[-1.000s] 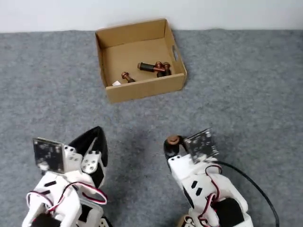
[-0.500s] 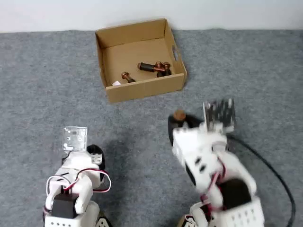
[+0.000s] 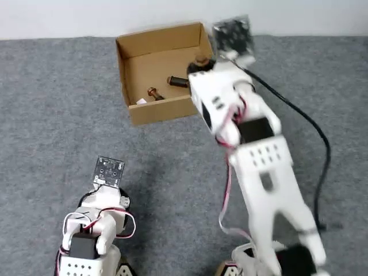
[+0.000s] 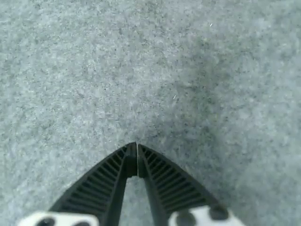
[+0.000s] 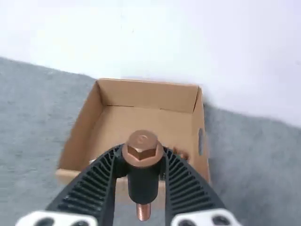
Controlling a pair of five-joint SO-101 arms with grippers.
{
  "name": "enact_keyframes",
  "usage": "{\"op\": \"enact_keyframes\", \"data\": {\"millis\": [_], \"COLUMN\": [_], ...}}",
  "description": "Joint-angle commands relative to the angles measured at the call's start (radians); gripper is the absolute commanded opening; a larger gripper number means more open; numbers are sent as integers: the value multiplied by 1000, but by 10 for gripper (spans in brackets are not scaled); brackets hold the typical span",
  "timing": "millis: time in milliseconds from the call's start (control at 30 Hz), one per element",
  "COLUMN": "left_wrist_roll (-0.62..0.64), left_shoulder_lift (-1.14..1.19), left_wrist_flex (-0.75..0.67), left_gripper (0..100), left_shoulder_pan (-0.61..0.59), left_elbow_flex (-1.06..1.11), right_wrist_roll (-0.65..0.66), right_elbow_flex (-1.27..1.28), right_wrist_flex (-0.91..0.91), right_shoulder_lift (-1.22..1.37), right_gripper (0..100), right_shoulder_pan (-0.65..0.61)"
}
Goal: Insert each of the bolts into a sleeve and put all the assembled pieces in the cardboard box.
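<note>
Clamping a black sleeve (image 5: 142, 182) with a copper bolt (image 5: 142, 149) through it, the right jaws press on either side of this assembled piece. The hex head sits at one end of the sleeve and the threaded tip pokes out of the other.

The right arm (image 3: 259, 155) stretches from the near right of the desk (image 3: 52, 115) out toward the far middle. In the high view the bolt's head shows above the right side of the cardboard box (image 3: 167, 110), close to its right wall. The box stands open at the far middle of the desk, just before the white wall (image 3: 69, 17).

Inside the box a second sleeved bolt (image 3: 179, 81) lies on its side toward the right, partly hidden by the arm. A smaller copper-headed piece (image 3: 153, 92) lies close to the near wall; whether it has a sleeve I cannot tell. A small white scrap (image 3: 141, 102) lies just left of it, against the near wall.

A black cable (image 3: 313, 129) runs from the right arm's wrist down the right side of the desk.

The left arm (image 3: 95, 230) sits folded at the near left, well apart from the box. The left jaws are together, tips touching, and point down at the grey desk.
</note>
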Motion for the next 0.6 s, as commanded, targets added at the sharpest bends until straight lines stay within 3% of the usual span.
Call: {"op": "enact_keyframes", "data": {"millis": [0,567], "left_wrist_roll": [44,51], "left_shoulder_lift": [-8,-8], "left_wrist_flex": [-18,-18], "left_gripper": [6,6], "left_shoulder_pan": [-5,-3], "left_elbow_flex": [-5,-5], "right_wrist_roll": [91,430], "right_elbow_flex": [-163,-394], "right_wrist_flex": [-90,-314], "right_shoulder_lift": [150,779], "right_gripper": [8,8], "right_shoulder_pan": [7,-84]}}
